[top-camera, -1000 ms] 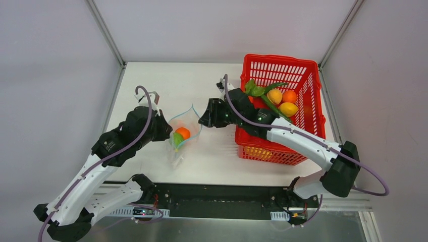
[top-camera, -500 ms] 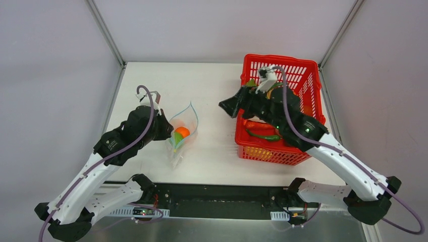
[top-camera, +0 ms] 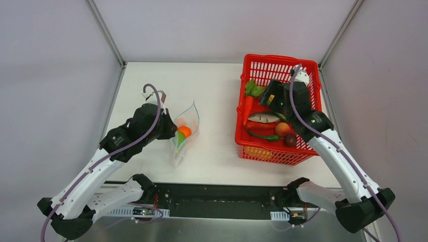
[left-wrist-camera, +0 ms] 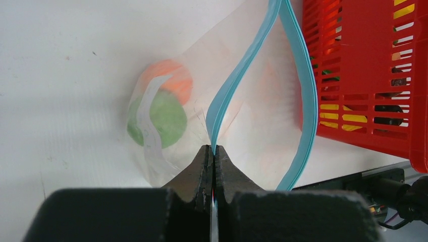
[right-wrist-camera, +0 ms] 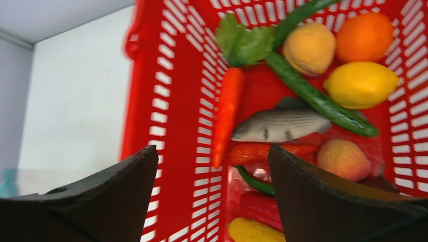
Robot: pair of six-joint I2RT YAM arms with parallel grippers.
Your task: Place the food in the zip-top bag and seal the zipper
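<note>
The left fingers (left-wrist-camera: 196,177) are pinched shut on one lip of the zipper (left-wrist-camera: 237,75), which lifts that teal strip away from the other lip and props the mouth of the zip-top bag (top-camera: 184,137) open toward the basket; this looks like a hold meant to give the other arm a clear opening to drop into. The bag lies toward the left edge of the desk (top-camera: 217,91), about midway between its near and far edges; an orange ball (top-camera: 183,131) and a green piece (left-wrist-camera: 156,118) already sit inside it. The right fingers (right-wrist-camera: 116,201) are spread wide with nothing between them, hanging over the red basket (top-camera: 280,58) by the desk's right edge, probably to choose the next piece. Below them lie a carrot (right-wrist-camera: 227,111), a fish (right-wrist-camera: 280,126), a cucumber (right-wrist-camera: 313,96), a lemon (right-wrist-camera: 361,84) and a peach (right-wrist-camera: 309,48); much food remains outside the bag, so sealing is some way off.
</note>
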